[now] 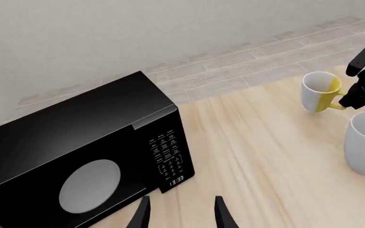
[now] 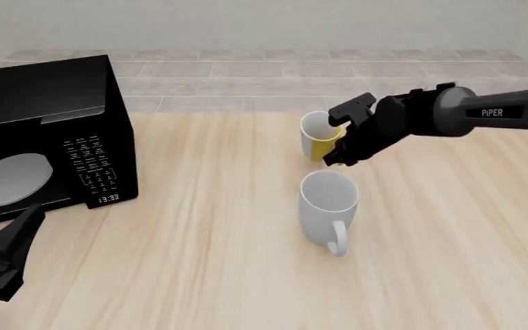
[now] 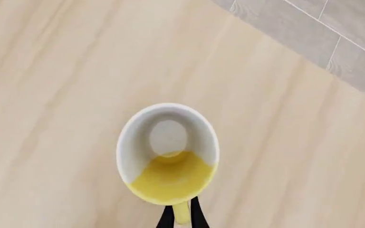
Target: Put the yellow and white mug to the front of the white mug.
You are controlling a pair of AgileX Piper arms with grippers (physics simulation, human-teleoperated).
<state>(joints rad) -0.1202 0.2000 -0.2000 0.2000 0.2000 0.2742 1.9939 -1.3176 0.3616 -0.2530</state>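
Fingers, right gripper [image 3: 182, 217]: closed narrowly on the yellow handle of the two-tone mug [image 2: 317, 135], one finger [image 3: 165, 219] on each side of it, seen from above in the right wrist view. Right arm [image 2: 470, 117]: black, marked PIPER, reaching in from the right over the table [image 2: 200, 261].

Fingers, left gripper [image 1: 181, 216]: parted, nothing between them; only the tips show in the left wrist view, above bare table near the microwave [image 2: 39, 141]. In the front view this gripper [image 2: 3, 258] sits low at the near left corner.

Two-tone mug: upright, white inside, yellow side facing the right gripper; placed past the middle of the table, just beyond the white mug [image 2: 328, 210] and close to it without touching.

White mug: upright, near the middle of the table, loop handle turned toward the camera side.

Microwave: black, door shut, round window, clock reading 13:33; at the table's far left.

Floor [image 2: 245, 75]: grey tiles beyond the table.
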